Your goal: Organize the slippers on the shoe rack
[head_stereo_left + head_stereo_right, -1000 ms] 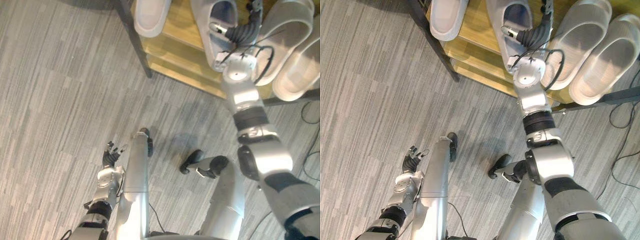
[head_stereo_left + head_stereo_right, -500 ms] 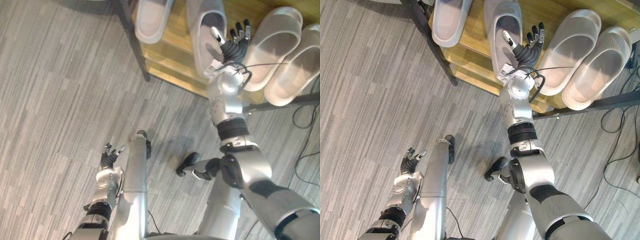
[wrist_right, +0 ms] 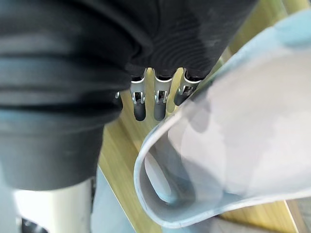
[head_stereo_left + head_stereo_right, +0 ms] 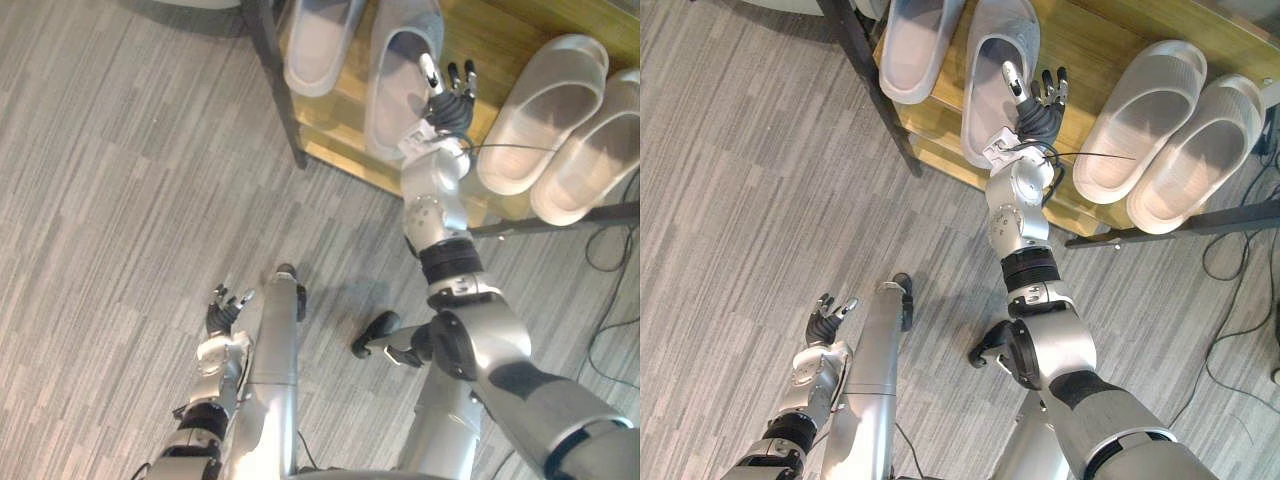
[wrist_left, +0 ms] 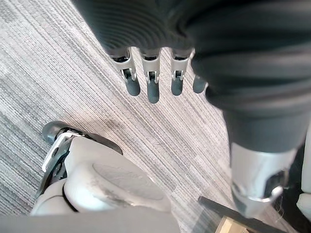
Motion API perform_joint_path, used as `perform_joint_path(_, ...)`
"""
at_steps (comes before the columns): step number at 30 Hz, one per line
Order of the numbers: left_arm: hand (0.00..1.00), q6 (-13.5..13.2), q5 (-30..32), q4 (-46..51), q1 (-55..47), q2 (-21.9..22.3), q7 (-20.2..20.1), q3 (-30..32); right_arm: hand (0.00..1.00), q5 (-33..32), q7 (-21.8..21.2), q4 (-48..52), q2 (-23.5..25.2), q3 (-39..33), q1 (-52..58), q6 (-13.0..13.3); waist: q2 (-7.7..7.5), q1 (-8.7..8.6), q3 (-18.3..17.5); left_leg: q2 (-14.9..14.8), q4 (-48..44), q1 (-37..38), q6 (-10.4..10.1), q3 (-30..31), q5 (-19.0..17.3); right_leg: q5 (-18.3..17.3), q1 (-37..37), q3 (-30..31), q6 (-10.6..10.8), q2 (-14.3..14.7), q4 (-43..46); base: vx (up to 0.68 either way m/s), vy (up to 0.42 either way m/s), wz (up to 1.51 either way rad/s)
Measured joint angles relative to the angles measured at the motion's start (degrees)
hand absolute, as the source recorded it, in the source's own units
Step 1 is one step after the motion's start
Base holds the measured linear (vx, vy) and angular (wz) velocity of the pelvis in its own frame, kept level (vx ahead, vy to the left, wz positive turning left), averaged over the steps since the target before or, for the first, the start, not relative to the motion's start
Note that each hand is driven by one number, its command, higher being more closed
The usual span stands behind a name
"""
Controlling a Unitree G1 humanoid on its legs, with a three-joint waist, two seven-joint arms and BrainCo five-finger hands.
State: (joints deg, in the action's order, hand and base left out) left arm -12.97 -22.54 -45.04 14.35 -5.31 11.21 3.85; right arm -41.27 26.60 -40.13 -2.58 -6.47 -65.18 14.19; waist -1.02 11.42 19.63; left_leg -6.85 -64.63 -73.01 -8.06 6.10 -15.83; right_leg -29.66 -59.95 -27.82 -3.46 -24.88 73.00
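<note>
Wooden shoe rack (image 4: 1095, 35) ahead: your right hand (image 4: 1038, 115) spreads its fingers (image 3: 159, 104) straight beside the nearest grey slipper (image 4: 990, 60), empty; left hand (image 4: 825, 322) hangs relaxed over carpet (image 4: 740, 200).

- Grey pair, two by my count: a first grey slipper (image 4: 912, 50) and a second grey slipper (image 4: 990, 50), side by side
- Cream pair, two more: a first cream slipper (image 4: 1140, 115) and a second cream slipper (image 4: 1195, 150), side by side
- That gives me four in all, two of each colour
- One shoe rack (image 4: 1095, 40), with a wooden shelf on dark legs
- Two robot hands on my feed: one left hand (image 4: 825, 322) and one right hand (image 4: 1038, 118)
</note>
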Motion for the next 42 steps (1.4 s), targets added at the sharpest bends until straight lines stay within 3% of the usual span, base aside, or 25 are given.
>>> perform_joint_path(9, 0.0, -0.3, 0.0, 0.2, 0.7, 1.7, 0.0, 0.4, 0.0, -4.5, -0.1, -6.1, -3.0, -0.1, -4.4, 1.3, 0.09, 0.65, 0.0, 1.6, 1.8, -0.2, 0.0, 1.5, 1.1, -0.6, 1.4, -2.4, 0.0, -1.3, -0.3, -0.01, 0.017, 0.15)
perform_joint_path(16, 0.0, -0.3, 0.0, 0.3, 0.9, 2.2, 0.0, 0.6, 0.0, -5.0, -0.3, -8.7, -6.8, 0.4, -7.4, 0.3, 0.24, 1.17, -0.1, 1.6, 1.8, -0.5, -0.8, 1.9, 1.5, -1.0, 1.4, -2.9, -0.7, -1.5, 0.1, 0.0, 0.002, 0.01)
perform_joint_path(20, 0.0, -0.4, 0.0, 0.6, 0.8, 2.3, -0.1, 0.3, 0.0, -4.9, -2.0, -11.7, -10.7, 2.8, -8.6, -1.2, 0.33, 1.11, -0.1, 1.8, 1.8, -0.5, -0.7, 1.8, 1.7, -1.0, 1.4, -2.9, -0.6, -2.0, 0.3, -0.01, 0.013, 0.02)
perform_joint_path(26, 0.0, -0.5, -0.1, 0.5, 0.8, 2.2, -0.3, 0.1, 0.0, -4.8, -4.3, -12.7, -16.3, 4.7, -9.1, -1.3, 0.38, 0.88, -0.2, 1.6, 1.3, -0.6, -0.5, 1.1, 1.8, -0.9, 0.9, -2.1, -0.7, -2.2, 0.8, -0.01, 0.029, -0.01)
perform_joint_path(33, 0.0, -0.5, -0.3, -0.7, 0.5, 1.3, -0.6, 0.8, 0.0, -3.2, -5.5, -12.5, -18.2, 4.7, -8.5, -1.5, 0.54, -0.08, -0.1, 0.2, 0.0, 0.3, 0.2, -0.6, 1.4, -0.9, 0.8, -0.5, -0.7, -1.9, 1.5, -0.01, 0.023, -0.1)
perform_joint_path(35, 0.0, -0.5, -0.3, -0.8, 0.2, 1.1, -0.9, 0.8, 0.0, -0.3, -5.5, -10.7, -18.2, 5.0, -7.2, -1.5, 0.66, -0.25, 0.0, -0.1, -0.2, 1.2, 0.6, -1.3, 1.1, -0.7, 1.1, 0.2, -0.5, -1.8, 1.5, -0.02, 0.024, -0.16)
perform_joint_path(37, 0.0, -0.4, -0.3, -0.9, -0.7, 0.3, -1.5, 0.8, 0.0, 4.2, -5.3, 0.2, -17.8, 5.9, -0.9, -1.4, 0.87, -0.86, 0.1, -1.6, -0.1, 3.5, 1.2, -2.1, 0.6, -0.2, 3.3, 0.6, 0.1, -0.5, 0.2, 0.0, 0.039, -0.33)
perform_joint_path(38, 0.0, 0.0, 0.0, -1.6, -3.5, 0.7, -2.5, 0.5, 0.0, 13.6, -5.4, 21.2, -14.7, 7.4, 15.5, -1.0, 0.92, -3.23, 0.1, -2.5, 4.3, 13.8, 1.7, -4.3, 0.3, 1.0, 12.1, 1.0, 1.8, 0.9, -5.2, 0.03, 0.056, -0.4)
perform_joint_path(40, 0.0, 0.0, 1.1, -1.5, -5.4, 0.6, -3.0, -0.5, 0.0, 16.8, -6.0, 24.2, -12.7, 8.2, 20.3, -0.5, 0.94, -4.87, 0.0, -2.8, 7.7, 18.6, 2.0, -5.6, 0.3, 2.1, 16.1, 1.2, 3.1, 1.7, -8.6, 0.02, 0.044, -0.25)
perform_joint_path(42, 0.0, 0.0, 1.6, -1.3, -5.8, 0.5, -3.6, -0.5, 0.0, 17.9, -6.0, 28.4, -12.7, 7.9, 24.8, -0.7, 0.94, -5.21, -0.5, -4.2, 8.9, 19.8, 2.3, -6.8, 0.5, 3.1, 16.9, 1.2, 3.2, 2.6, -10.7, 0.0, 0.049, -0.2)
